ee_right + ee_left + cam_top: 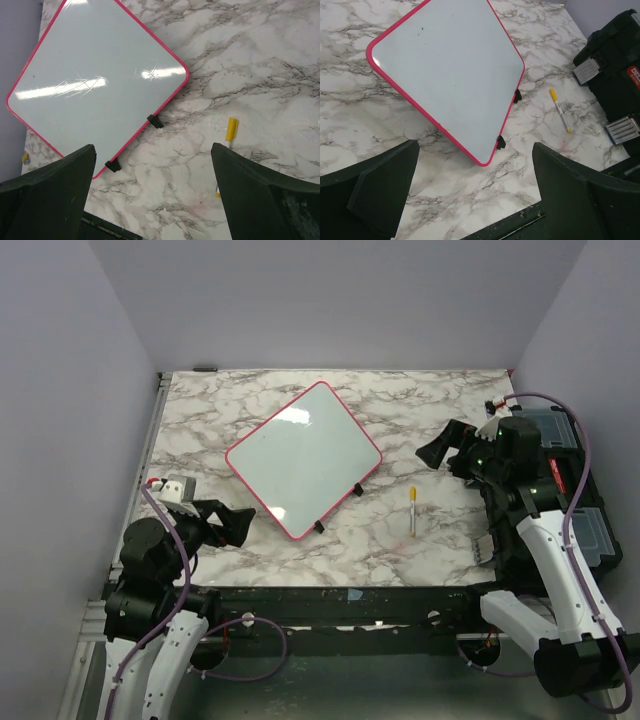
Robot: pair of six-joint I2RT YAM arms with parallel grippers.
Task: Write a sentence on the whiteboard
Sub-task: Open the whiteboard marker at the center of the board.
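While glare streaks the whiteboard (97, 75), the right gripper (152, 148) half hides the marker (230, 131).

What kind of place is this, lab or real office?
Likely a lab robot test cell: marble-pattern table boxed by plain panels, with a whiteboard, marker and black toolbox laid out.

Top cam looks down; both wrist cams share whiteboard (445, 65).
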